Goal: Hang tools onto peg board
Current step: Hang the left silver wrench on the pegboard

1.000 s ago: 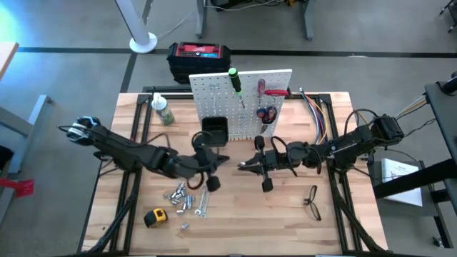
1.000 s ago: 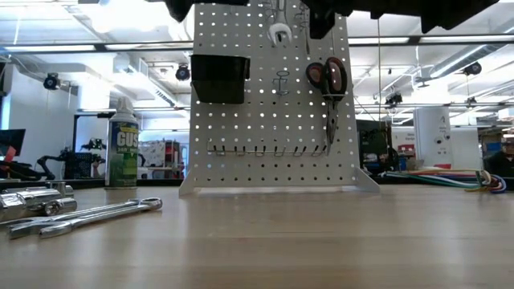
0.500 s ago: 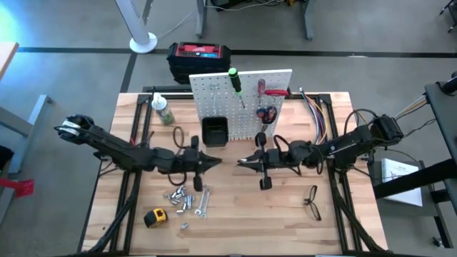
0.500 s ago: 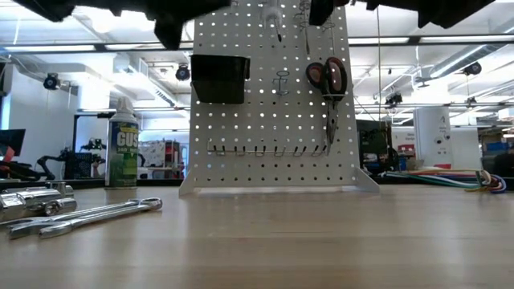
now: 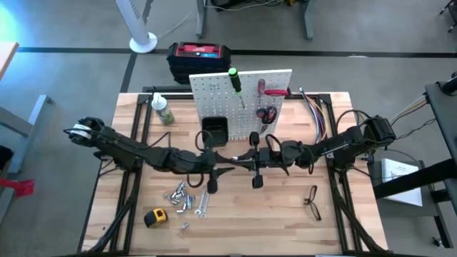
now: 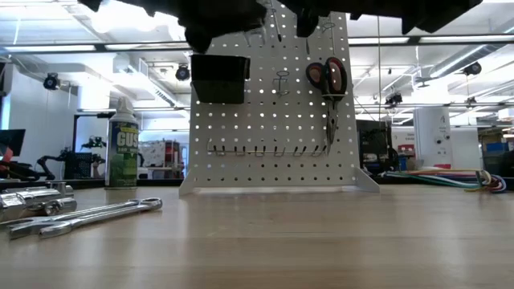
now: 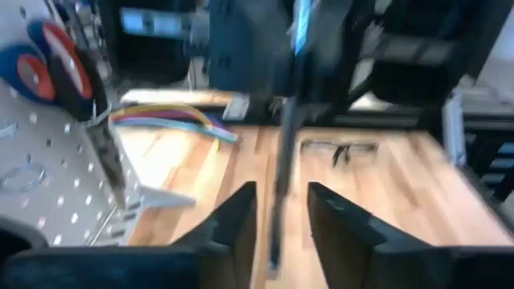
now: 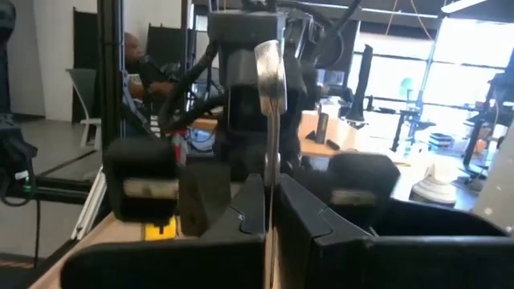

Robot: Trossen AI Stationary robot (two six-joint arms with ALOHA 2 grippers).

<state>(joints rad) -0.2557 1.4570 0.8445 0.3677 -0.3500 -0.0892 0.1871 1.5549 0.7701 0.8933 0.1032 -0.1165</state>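
Right claw, just in front of the peg board and above the worktop, is pinching a silver wrench. Left claw meets it there, fingers spread either side of the wrench. This looks like a hand-over; next, the left claw needs to close before the right lets go.

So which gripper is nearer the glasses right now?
The right gripper. It sits mid-table, up and left of the glasses in the high view; the left gripper is just beyond it, farther from them.
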